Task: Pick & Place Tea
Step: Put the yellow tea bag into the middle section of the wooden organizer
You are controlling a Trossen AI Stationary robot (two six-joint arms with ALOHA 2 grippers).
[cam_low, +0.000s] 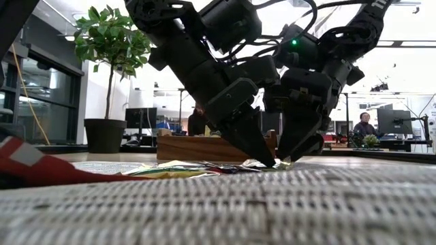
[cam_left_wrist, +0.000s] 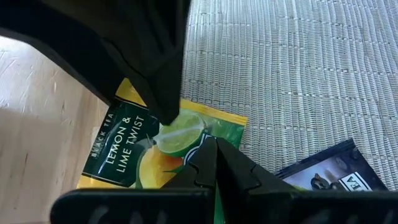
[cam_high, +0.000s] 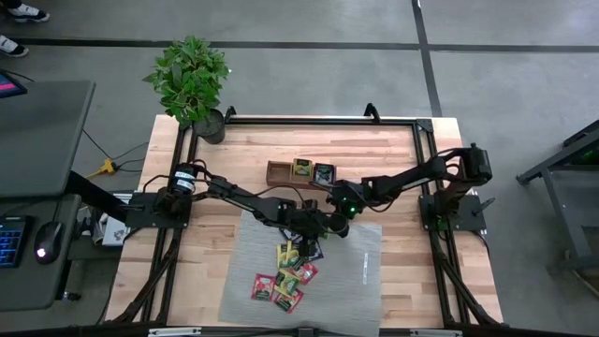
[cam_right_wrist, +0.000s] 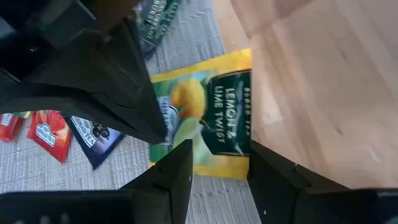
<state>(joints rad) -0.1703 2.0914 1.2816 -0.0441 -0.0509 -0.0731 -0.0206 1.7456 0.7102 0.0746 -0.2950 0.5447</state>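
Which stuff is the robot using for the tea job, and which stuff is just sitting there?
For the job: lemon tea sachet under both grippers, left gripper, right gripper, other sachets, wooden tray.
Just there: grey mat, potted plant, keyboard.

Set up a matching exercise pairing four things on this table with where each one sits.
Things:
1. lemon and lime tea sachet
2. red tea sachets
3. wooden tray
4. potted plant

Places:
A. far left corner of the table
B. near part of the grey mat
C. far edge of the mat, overlapping onto bare wood
D. on the wood beyond the mat

Pairs: 1-C, 2-B, 3-D, 4-A
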